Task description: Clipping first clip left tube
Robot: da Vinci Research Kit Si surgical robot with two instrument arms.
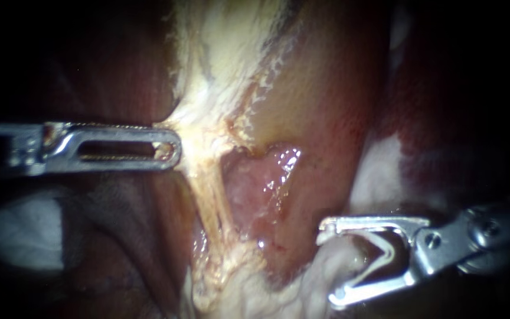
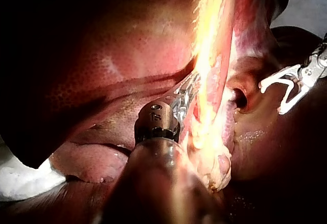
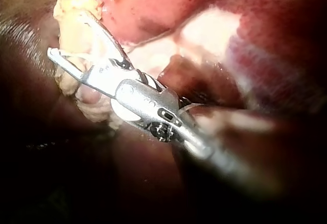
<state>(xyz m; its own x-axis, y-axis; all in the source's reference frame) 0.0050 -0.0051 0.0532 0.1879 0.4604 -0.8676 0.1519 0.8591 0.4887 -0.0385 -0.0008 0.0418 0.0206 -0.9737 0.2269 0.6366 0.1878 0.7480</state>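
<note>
Right instrument [image 1: 329, 263] is cradling a splayed clip [image 1: 379, 259] between its jaws at 4 o'clock; left instrument [image 1: 174, 147] is clamping pale tissue [image 1: 203, 125], tensioning the tube [image 1: 211, 201], so a skewed approach is risking a partial bite.

L instrument [image 1: 174, 147] horizontal, shaft from left, jaws pressed together on pale tissue [image 1: 199, 127] at tip, R instrument [image 1: 329, 263] from lower right, jaws wide, holding open clip [image 1: 385, 254]

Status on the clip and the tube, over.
Left instrument shut on pale tissue beside tube. Right instrument carries open clip, clear of tube. No clip on tube yet. Path looks clear.
</note>
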